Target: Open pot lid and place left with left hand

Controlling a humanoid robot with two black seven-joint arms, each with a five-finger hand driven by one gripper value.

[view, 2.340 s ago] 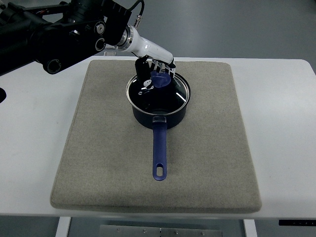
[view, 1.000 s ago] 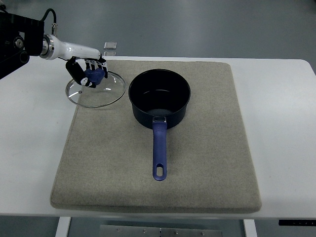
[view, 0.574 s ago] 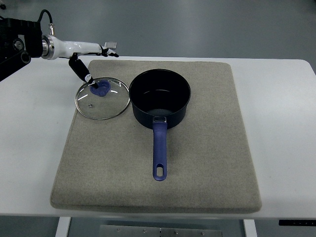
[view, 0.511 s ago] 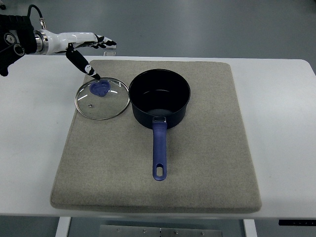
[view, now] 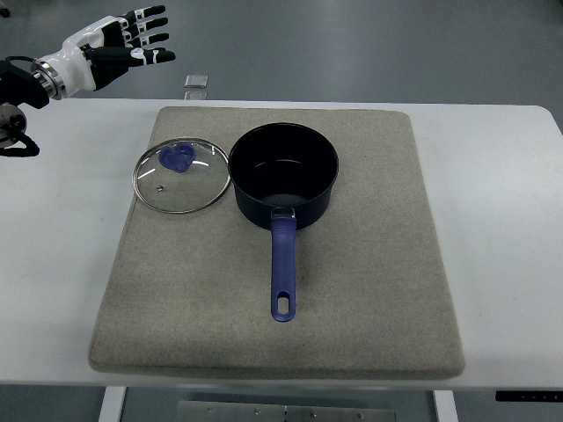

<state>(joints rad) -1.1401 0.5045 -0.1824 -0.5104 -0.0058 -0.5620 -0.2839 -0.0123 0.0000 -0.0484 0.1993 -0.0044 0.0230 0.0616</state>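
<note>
A dark blue pot (view: 284, 180) with a long blue handle (view: 282, 268) stands uncovered on the grey mat (view: 369, 290). Its glass lid (view: 181, 176) with a blue knob (view: 177, 157) lies flat on the mat just left of the pot, touching or nearly touching its rim. My left hand (view: 132, 37) is at the top left, well above and behind the lid, fingers spread and holding nothing. The right arm is out of view.
The mat lies on a white table (view: 506, 202). A small grey metal piece (view: 196, 81) lies beyond the table's far edge, behind the mat's far left corner.
My left hand lifted the lid off the pot, set it on the mat to the left, let go, and pulled back up and to the left with fingers open.
</note>
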